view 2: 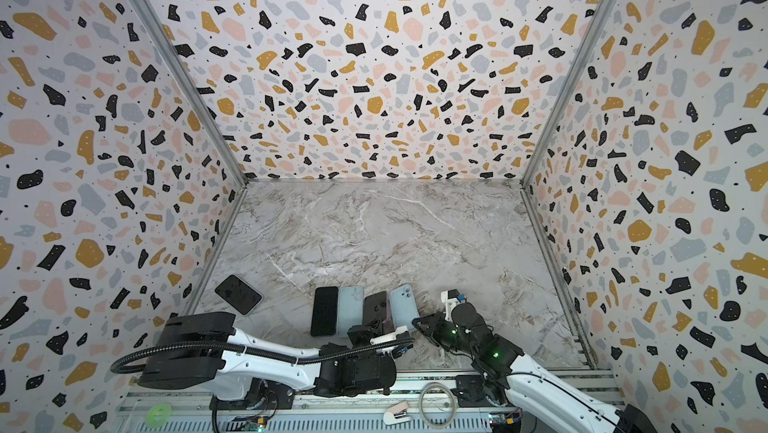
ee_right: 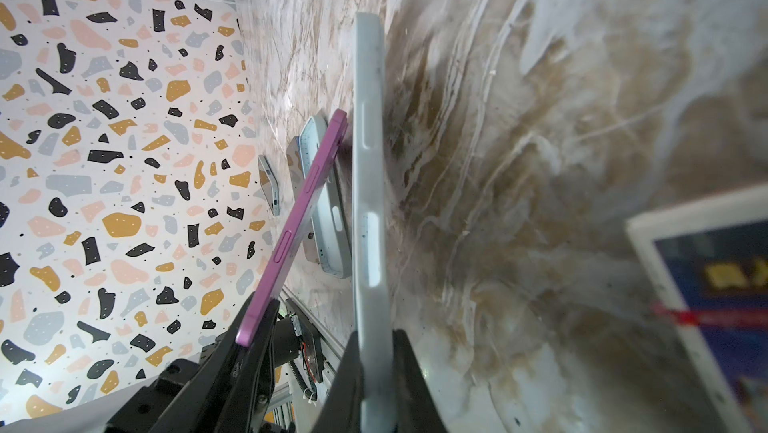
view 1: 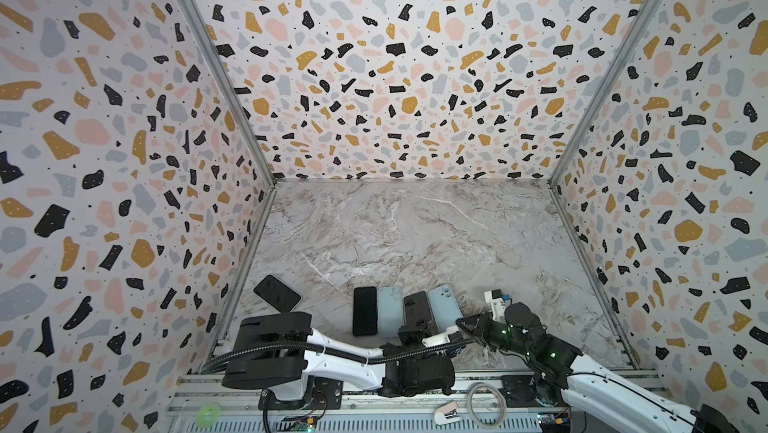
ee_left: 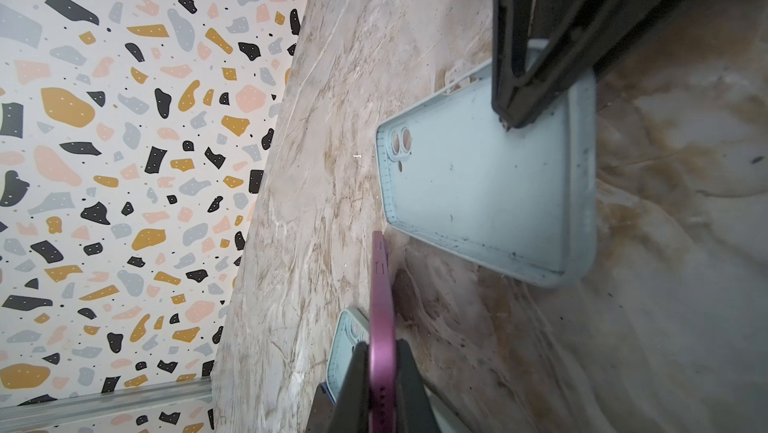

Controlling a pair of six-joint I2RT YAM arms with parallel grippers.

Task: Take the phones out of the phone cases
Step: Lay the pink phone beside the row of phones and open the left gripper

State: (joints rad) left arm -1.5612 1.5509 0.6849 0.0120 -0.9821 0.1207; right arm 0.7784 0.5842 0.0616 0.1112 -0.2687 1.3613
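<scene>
I'm seeing a black phone (view 1: 365,311) lying flat on the marble tabletop (view 1: 415,235), with a pale blue case (view 1: 390,310) lying just beside it. Another dark phone (view 1: 277,294) is resting well apart, near the left terrazzo wall (view 1: 104,161). A green tape roll (view 1: 209,413) is sitting on the front rail (view 1: 374,399).

The slim metallic purple phone (ee_right: 297,223) pinched in the black left jaws shows a glossy violet-pink edge, while the soft matte pale blue phone case (ee_right: 370,202) in the black right jaws is chalky sky blue flecked with small dark specks. Just beyond the left jaws, a plain black slab phone (view 1: 365,310) and a second pale blue case (view 1: 390,310) sit against the grey-white marble-patterned desk (view 1: 415,235), veined in brown and white. The enclosure walls (view 1: 374,57) are a white terrazzo print with black, mustard, pink and blue-grey blotches.
</scene>
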